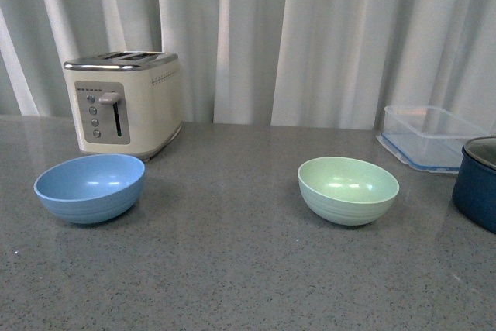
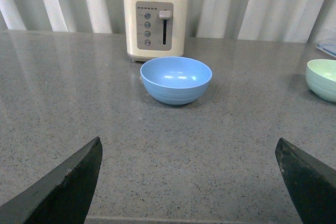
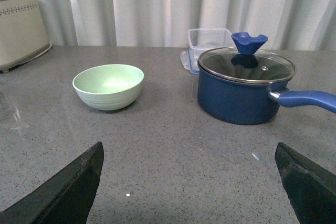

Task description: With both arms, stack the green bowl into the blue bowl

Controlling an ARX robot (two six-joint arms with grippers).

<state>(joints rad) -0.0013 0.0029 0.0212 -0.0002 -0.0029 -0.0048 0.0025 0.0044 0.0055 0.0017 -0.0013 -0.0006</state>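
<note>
Matte ridged sky-blue round bowl (image 1: 89, 187) sat lower left, mint-green round bowl (image 1: 348, 190) centre-right; left gripper (image 2: 189, 182), right gripper (image 3: 189, 182) gaped empty.

My front cam sits overhead, facing the curtain (image 1: 310, 36) across the counter (image 1: 232, 269). The left wrist cam hangs low, pointed at the blue bowl (image 2: 176, 80) and toaster (image 2: 156, 19); the right one looks at the green bowl (image 3: 108, 86) and pot (image 3: 244, 90). All three views share the green bowl.
</note>
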